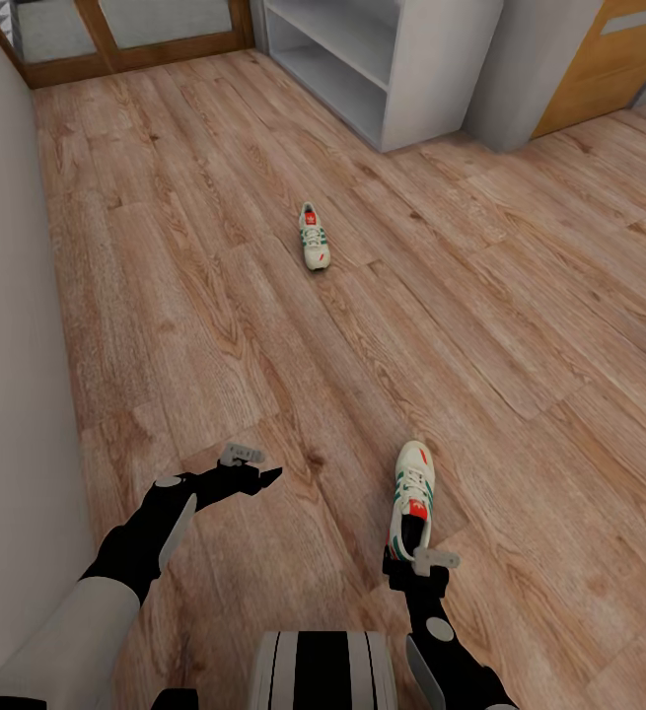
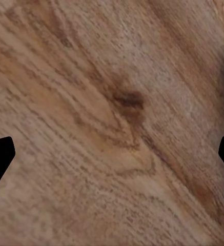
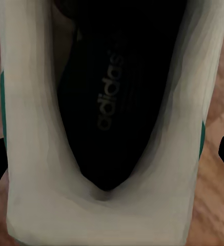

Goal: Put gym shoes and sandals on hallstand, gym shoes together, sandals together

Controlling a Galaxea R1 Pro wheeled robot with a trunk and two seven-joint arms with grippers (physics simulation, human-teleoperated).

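Two cream-white gym shoes with green stripes lie on the wood-plank corridor floor (image 1: 214,296). The far gym shoe (image 1: 314,238) rests mid-corridor. The near gym shoe (image 1: 412,493) lies by my right gripper (image 1: 413,554), which hovers over its heel. In the right wrist view, the shoe's black inside (image 3: 106,92) sits between the spread fingertips, and my right gripper (image 3: 112,159) is open, straddling the heel. My left gripper (image 1: 255,477) hangs open over bare floor, left of that shoe. The hallstand (image 1: 362,69) stands at the far end, its top cut off. The sandals are out of view.
A pale wall (image 1: 7,345) runs close along the left side. At the far end is a wood-framed glass door (image 1: 125,30), and an orange-brown door (image 1: 609,59) is at the top right. A white wall corner (image 1: 520,69) stands beside the shelf unit.
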